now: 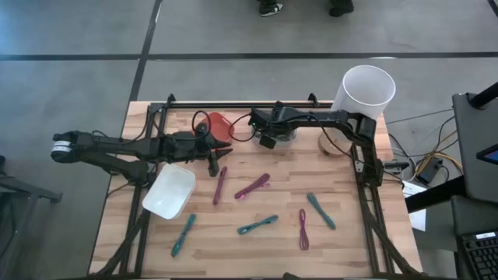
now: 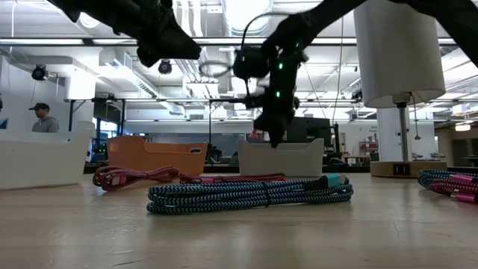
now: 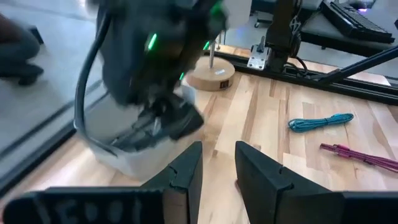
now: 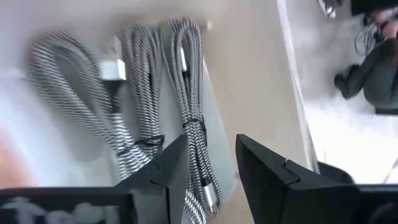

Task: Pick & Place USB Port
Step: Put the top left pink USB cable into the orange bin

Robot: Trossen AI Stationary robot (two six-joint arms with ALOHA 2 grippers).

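From above, my right gripper (image 1: 268,141) hangs over the clear bin (image 1: 286,137) at the table's back, while my left gripper (image 1: 212,165) waits beside the white tray (image 1: 169,191).

At table height, a coiled teal cable (image 2: 250,193) lies nearest.

My left wrist shows my left fingers (image 3: 186,171) parted, empty.

My right wrist shows my right fingers (image 4: 168,168) apart above bundled grey braided USB cables (image 4: 186,106) in the bin: light, floppy, best pinched at the tied middle.
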